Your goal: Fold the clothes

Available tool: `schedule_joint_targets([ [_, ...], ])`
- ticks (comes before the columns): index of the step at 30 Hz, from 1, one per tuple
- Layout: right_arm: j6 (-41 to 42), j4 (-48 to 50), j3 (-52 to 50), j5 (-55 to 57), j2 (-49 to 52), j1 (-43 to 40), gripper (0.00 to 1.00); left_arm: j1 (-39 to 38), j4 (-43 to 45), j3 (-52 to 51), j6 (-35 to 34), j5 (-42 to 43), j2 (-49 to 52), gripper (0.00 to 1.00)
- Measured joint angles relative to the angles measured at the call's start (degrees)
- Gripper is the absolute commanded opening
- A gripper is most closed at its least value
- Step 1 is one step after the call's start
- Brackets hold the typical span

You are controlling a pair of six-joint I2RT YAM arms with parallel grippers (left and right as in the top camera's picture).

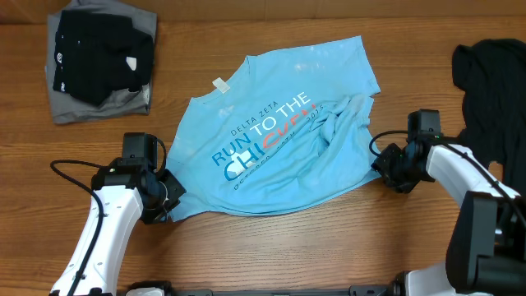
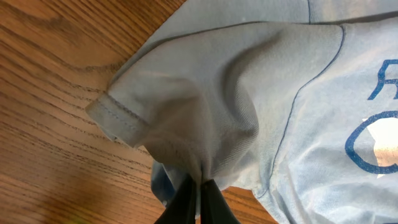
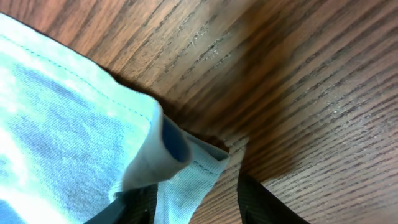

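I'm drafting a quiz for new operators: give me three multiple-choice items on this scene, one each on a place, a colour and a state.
1. Where does the black-on-grey pile lie in the overhead view?
A. far left
B. near right
C. centre

2. What colour is the T-shirt?
A. red
B. light blue
C. green

3. How is the left gripper?
A. open, above bare wood
B. open, holding nothing
C. shut on T-shirt fabric

Answers:
1 A: the pile sits at the top-left corner of the overhead view.
2 B: the cloth is pale blue with dark blue and red lettering.
3 C: the left wrist view shows bunched fabric pinched between closed fingers.
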Motion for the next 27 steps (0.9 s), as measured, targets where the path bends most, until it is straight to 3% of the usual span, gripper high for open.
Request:
schedule_joint_targets([
  [14,0.4,-0.4,-1.1,1.4,-0.9,0.0,0.40,0.0,0.0,0.0,0.0,0.0,0.0,0.04],
  [23,1.2,-4.3,-0.3,4.4,-0.7,0.1,0.54,0.0,0.0,0.0,0.0,0.0,0.0,0.04],
  [27,1.7,-4.3,-0.3,5.0,-0.7,0.1,0.55,0.0,0.2,0.0,0.0,0.0,0.0,0.04],
])
